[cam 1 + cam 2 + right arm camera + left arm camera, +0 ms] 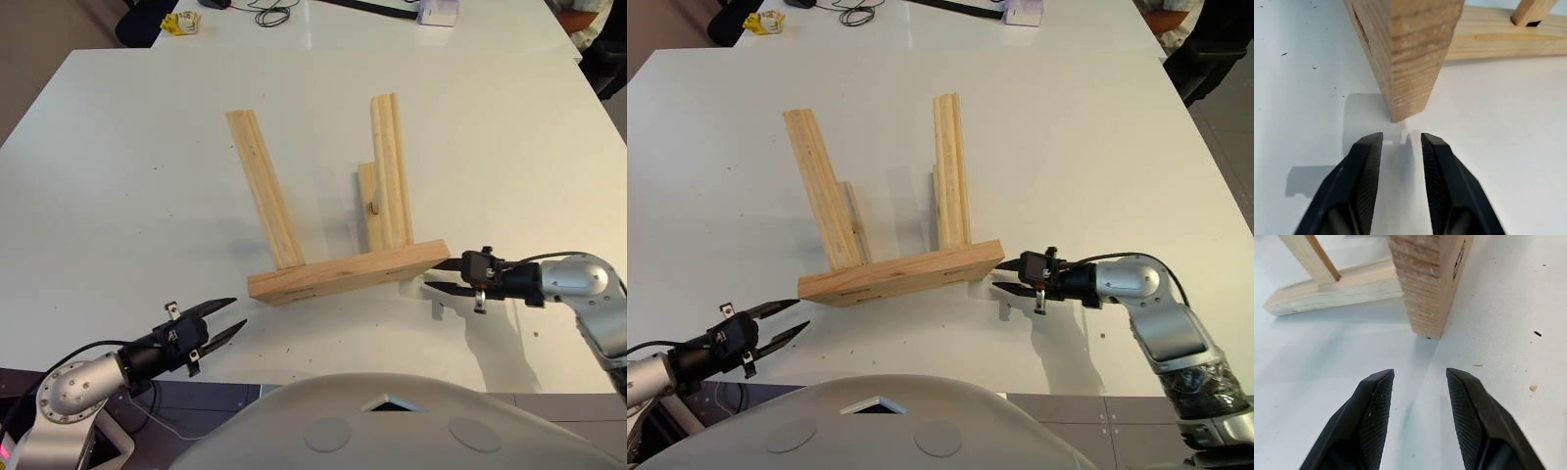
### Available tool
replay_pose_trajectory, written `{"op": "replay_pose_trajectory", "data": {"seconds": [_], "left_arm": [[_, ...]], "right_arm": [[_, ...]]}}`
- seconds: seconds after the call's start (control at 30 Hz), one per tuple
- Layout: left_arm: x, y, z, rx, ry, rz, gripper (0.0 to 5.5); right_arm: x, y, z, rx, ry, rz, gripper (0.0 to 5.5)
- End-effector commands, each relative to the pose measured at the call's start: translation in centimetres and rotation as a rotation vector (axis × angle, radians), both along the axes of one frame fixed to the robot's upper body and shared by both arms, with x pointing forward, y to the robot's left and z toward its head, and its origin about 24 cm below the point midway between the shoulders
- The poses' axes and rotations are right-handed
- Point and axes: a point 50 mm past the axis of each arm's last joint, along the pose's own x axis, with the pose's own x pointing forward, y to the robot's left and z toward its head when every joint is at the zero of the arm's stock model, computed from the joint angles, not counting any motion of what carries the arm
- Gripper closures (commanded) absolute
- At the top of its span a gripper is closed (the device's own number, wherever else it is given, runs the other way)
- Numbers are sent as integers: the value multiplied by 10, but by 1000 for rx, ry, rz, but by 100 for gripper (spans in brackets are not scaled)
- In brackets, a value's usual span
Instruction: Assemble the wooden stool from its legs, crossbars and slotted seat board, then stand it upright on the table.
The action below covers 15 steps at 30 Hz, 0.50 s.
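The wooden stool lies on its side in the middle of the white table. Its seat board (348,272) stands on edge toward me, and two legs (265,186) (389,168) run away from it across the table. A lower leg (367,201) shows beside the right leg. My left gripper (226,318) hangs open near the table's front edge, just short of the board's left end (1425,284). My right gripper (440,275) is open at the board's right end (1408,54), with nothing between its fingers.
The white table (127,166) has bare room left and right of the stool. A second table behind carries cables (274,12), a yellow object (183,23) and a small box (437,12). Small specks of debris (1533,387) dot the table near the front edge.
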Motion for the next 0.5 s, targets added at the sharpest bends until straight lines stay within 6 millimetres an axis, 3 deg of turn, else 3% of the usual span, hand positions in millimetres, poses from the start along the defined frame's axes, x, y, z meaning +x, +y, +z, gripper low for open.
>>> {"op": "replay_pose_trajectory", "data": {"seconds": [0.03, 0.23, 0.5], "left_arm": [[5, -7, -6, -22, 15, -24, 350], [9, -22, -15, -48, 5, -38, 350], [14, -34, -26, -81, 23, -45, 350]], "right_arm": [[3, 5, -3, 4, -20, 4, 382], [7, 6, -5, 2, -25, 21, 297], [9, 6, -6, -5, -18, 50, 297]]}}
